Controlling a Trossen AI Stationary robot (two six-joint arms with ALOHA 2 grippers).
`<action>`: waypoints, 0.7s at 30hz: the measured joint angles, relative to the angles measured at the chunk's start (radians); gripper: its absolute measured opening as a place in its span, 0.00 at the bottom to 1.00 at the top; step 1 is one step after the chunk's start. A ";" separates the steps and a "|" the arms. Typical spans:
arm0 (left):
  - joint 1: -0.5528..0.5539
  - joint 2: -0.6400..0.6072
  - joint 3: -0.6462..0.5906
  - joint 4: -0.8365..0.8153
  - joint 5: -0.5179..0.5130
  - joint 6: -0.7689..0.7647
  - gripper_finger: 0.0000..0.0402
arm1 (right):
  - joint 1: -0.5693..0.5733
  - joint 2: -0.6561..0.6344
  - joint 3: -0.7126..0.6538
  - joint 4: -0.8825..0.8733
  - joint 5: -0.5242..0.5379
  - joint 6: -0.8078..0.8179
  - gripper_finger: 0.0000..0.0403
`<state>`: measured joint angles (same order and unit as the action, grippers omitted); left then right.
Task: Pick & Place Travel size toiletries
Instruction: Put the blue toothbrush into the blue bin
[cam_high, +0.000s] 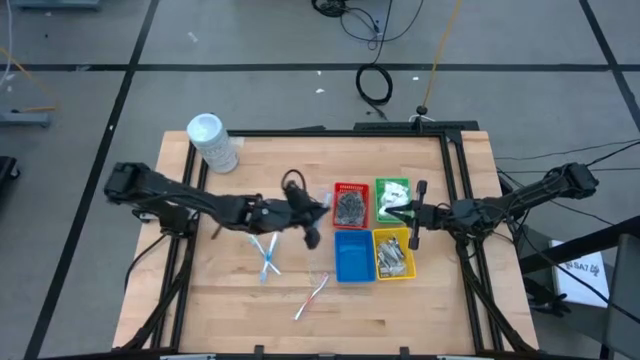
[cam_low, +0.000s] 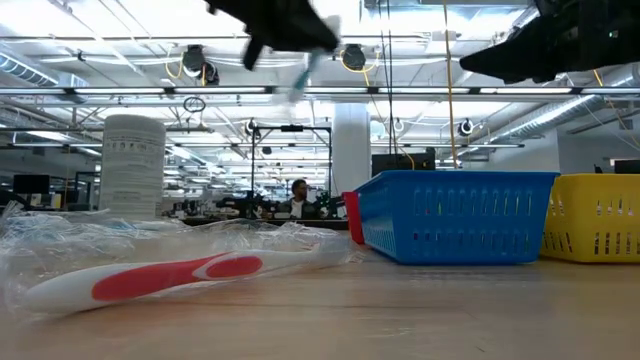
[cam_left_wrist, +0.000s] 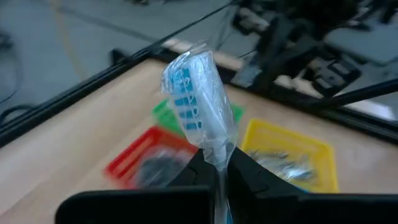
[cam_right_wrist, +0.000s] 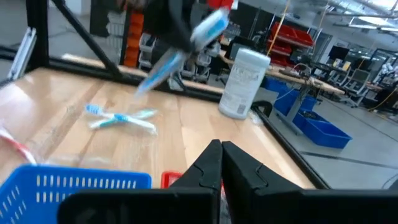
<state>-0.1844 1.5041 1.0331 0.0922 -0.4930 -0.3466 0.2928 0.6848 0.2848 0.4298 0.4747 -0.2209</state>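
High view: the left claw (cam_high: 312, 222) hangs over the desk (cam_high: 240, 300) just left of the red tray (cam_high: 351, 205); the right claw (cam_high: 418, 212), clenched empty, sits between the green tray (cam_high: 392, 192) and yellow tray (cam_high: 394, 254). Two crossed blue toothbrushes (cam_high: 266, 256) lie on the wood.

Low view: a wrapped red-and-white toothbrush (cam_low: 160, 278) lies lengthwise before the blue tray (cam_low: 455, 215).

Left wrist view: the left claw grips a clear-wrapped blue-and-white toothbrush (cam_left_wrist: 196, 106), bristle head pointing away from the fingers (cam_left_wrist: 252, 177).

Right wrist view: that toothbrush hangs tilted above the desk.
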 joint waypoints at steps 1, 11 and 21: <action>0.001 0.029 0.000 0.064 0.025 0.025 0.03 | 0.000 -0.001 0.000 0.010 0.000 0.000 0.00; 0.007 0.351 -0.001 0.722 0.379 0.111 0.03 | 0.002 -0.019 0.000 0.038 -0.003 -0.001 0.00; 0.007 0.483 0.001 0.859 0.369 -0.032 0.04 | 0.002 -0.021 0.000 0.038 -0.004 -0.001 0.00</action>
<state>-0.1772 1.9874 1.0336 0.9511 -0.1239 -0.3783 0.2951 0.6636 0.2848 0.4675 0.4709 -0.2214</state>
